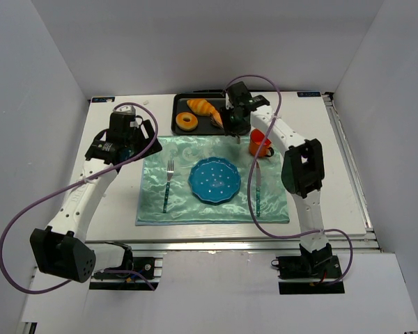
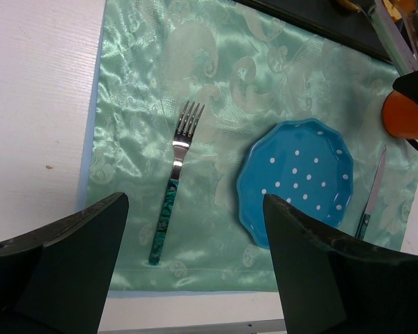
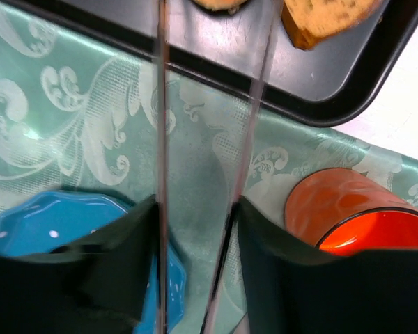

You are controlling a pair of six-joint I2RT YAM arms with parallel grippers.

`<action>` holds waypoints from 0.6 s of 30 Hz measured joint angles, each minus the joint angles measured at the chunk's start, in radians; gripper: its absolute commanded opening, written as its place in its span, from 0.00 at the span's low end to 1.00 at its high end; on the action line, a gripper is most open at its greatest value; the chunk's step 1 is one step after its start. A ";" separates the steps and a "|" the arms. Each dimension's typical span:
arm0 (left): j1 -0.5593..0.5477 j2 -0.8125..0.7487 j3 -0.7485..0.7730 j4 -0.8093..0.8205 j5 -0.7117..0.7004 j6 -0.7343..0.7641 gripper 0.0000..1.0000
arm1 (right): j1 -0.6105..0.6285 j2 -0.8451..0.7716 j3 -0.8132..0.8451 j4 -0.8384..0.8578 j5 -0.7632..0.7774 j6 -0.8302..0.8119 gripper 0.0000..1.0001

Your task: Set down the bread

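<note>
A tan rounded piece, the bread (image 3: 219, 3) by its look, shows only as a sliver at the top edge of the right wrist view. It lies on the black tray (image 3: 195, 49) between the two arms of a pair of tongs (image 3: 160, 104). My right gripper (image 3: 195, 205) is shut on those tongs, and their tips are out of frame. From above, this gripper (image 1: 235, 122) hangs over the tray's right end. My left gripper (image 2: 195, 202) is open and holds nothing, above the far left corner of the green placemat (image 2: 216, 90).
On the tray (image 1: 181, 104) lie a croissant (image 1: 203, 106), a donut (image 1: 188, 122) and a seeded bread slice (image 3: 327, 14). The placemat carries a fork (image 1: 168, 182), a blue dotted plate (image 1: 214, 180) and a knife (image 1: 258, 191). An orange cup (image 1: 259, 142) stands by the tray's right corner.
</note>
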 measured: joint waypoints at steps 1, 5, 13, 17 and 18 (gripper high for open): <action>0.000 0.000 0.000 0.000 0.000 0.000 0.90 | 0.002 0.005 0.001 -0.004 0.004 -0.005 0.45; 0.000 0.000 0.000 -0.002 -0.003 0.000 0.90 | 0.016 0.014 0.001 -0.025 0.022 -0.013 0.36; 0.000 -0.001 0.000 -0.003 -0.007 0.001 0.90 | 0.042 0.012 0.000 -0.024 0.080 -0.013 0.33; 0.000 -0.007 0.000 -0.003 -0.007 0.002 0.90 | 0.058 -0.002 -0.003 -0.023 0.107 -0.010 0.27; 0.000 -0.009 0.000 -0.004 -0.008 0.003 0.90 | 0.061 -0.010 -0.003 -0.023 0.113 -0.010 0.25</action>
